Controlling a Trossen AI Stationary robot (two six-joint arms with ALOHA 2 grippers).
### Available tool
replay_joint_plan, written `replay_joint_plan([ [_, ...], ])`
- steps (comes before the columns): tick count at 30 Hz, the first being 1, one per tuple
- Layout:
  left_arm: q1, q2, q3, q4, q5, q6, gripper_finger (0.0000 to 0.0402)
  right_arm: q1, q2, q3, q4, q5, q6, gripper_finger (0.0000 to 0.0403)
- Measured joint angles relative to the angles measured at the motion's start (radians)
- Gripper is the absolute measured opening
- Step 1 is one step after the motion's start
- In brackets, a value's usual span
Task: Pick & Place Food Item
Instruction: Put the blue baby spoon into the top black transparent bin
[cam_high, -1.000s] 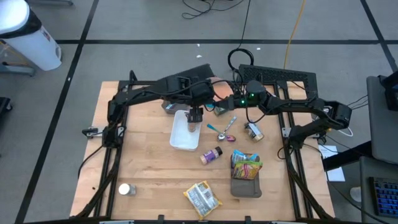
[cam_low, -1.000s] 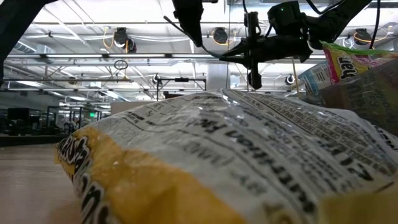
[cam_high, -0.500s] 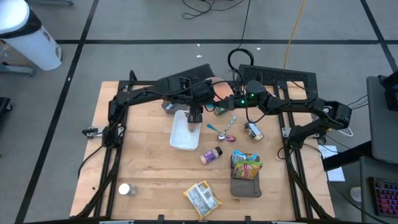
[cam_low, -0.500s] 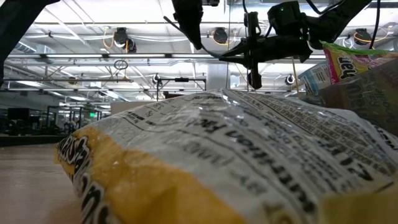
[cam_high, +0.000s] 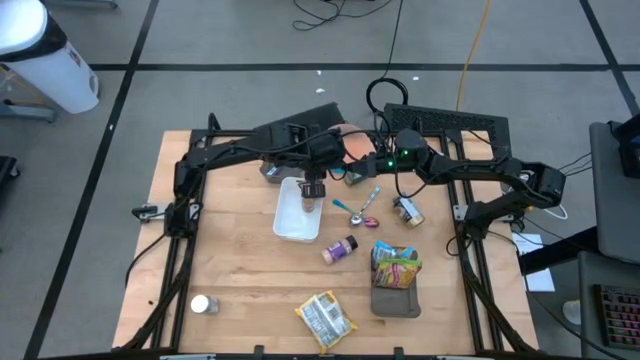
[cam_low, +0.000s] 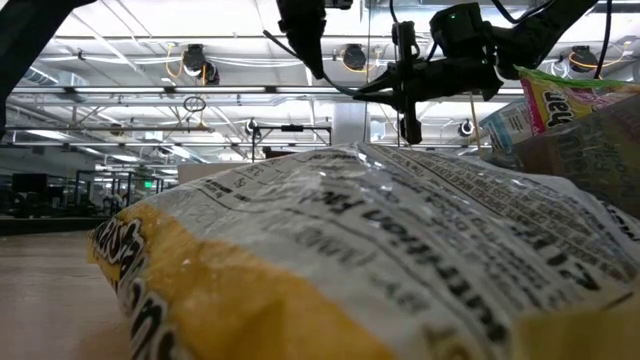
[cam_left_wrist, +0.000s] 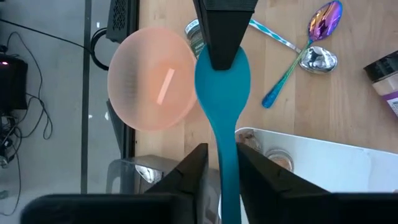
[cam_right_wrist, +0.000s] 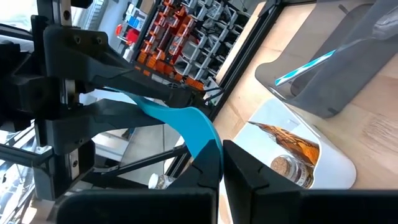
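Blue spoon (cam_left_wrist: 224, 81) hung in the air between the two grippers, above the far end of the white tray (cam_high: 290, 215), near the middle of the far edge of the wooden table (cam_high: 230, 250). The left gripper (cam_left_wrist: 222, 152) had its fingers narrow, close on both sides of the spoon's handle. The right gripper (cam_right_wrist: 219, 155) was pinched tight on the spoon's round end. A pink bowl (cam_left_wrist: 149, 87) sat by the far edge. A yellow snack bag (cam_high: 325, 318) lay by the near edge. A green bag (cam_high: 395, 262) lay toward the right side. A small jar (cam_left_wrist: 277, 158) sat inside the tray. Two shiny spoons (cam_left_wrist: 317, 59) lay crossed just right of the tray.
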Motion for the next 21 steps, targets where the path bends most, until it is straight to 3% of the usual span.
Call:
replay_joint_plan([
  [8,0.0,0.0,0.0,-0.009,0.008,0.003,0.0029,0.0,0.0,0.0,0.0,0.0,0.002,0.0],
  [21,-0.001,-0.002,0.001,-0.022,0.006,-0.001,0.0028,0.0,0.001,-0.002,0.041,-0.003,-0.005,0.0017],
])
